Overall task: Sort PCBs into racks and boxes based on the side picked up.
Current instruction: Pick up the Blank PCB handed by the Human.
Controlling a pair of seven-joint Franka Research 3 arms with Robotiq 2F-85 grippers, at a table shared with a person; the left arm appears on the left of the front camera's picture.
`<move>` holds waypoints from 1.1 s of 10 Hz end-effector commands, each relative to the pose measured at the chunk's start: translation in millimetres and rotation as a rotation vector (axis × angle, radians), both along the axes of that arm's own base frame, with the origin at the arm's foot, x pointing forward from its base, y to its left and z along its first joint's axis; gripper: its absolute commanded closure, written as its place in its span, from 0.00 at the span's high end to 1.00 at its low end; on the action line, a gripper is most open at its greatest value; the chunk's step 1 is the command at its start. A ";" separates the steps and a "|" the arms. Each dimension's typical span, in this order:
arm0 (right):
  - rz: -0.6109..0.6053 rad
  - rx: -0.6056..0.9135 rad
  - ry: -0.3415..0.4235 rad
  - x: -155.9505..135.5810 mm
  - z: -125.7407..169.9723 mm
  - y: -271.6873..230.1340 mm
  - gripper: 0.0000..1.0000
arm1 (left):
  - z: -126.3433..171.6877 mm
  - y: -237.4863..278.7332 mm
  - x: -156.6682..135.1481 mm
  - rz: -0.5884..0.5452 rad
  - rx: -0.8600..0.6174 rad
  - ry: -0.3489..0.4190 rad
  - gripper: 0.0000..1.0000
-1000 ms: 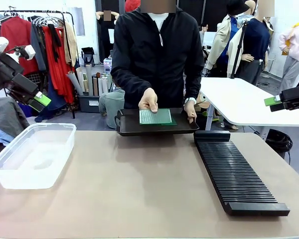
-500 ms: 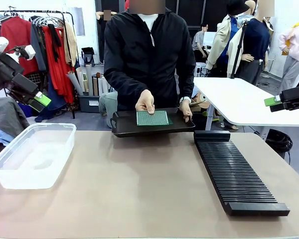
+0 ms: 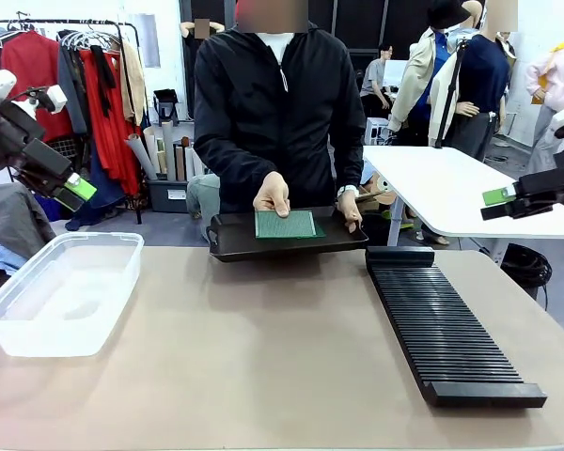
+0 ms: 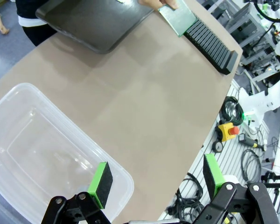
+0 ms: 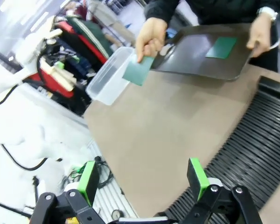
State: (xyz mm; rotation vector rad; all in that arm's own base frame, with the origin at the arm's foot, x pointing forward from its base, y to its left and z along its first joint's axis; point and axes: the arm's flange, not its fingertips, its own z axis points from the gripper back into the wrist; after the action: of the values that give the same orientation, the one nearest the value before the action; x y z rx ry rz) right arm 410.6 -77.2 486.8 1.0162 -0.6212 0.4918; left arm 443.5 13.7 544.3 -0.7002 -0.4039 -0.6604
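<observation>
A person's hand is pinching one PCB by its edge, lifted near the dark tray where a second PCB is lying. The rack and the box are flanking them on the surface. The left pincer and the right pincer are hanging wide apart, well off. The thin board risks slipping at handover, or a misread face could be sending it to the wrong place. No writing is showing legibly.

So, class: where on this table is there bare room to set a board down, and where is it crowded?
Free: the tabletop between the clear tub and the black rack, nearer the robot than the tray. Crowded: the far edge, where a person's hands hold tray and PCB.
</observation>
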 end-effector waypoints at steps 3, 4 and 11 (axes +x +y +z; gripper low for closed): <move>0.114 0.063 0.048 33.5 -20.4 15.7 1.00 | 0.9 0.4 -0.5 -0.003 -0.005 -0.002 1.00; 0.119 0.078 0.070 40.6 -27.0 20.9 1.00 | 0.9 0.4 -0.5 -0.003 -0.005 -0.002 1.00; 0.066 0.246 0.171 75.9 -68.2 57.0 1.00 | 0.9 0.4 -0.5 -0.003 -0.005 -0.002 1.00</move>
State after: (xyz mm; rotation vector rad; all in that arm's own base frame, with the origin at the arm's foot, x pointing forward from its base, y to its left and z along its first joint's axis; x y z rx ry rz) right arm 472.6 -20.0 417.3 1.2722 -0.4984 0.4189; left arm 443.5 13.8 544.2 -0.7002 -0.4036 -0.6602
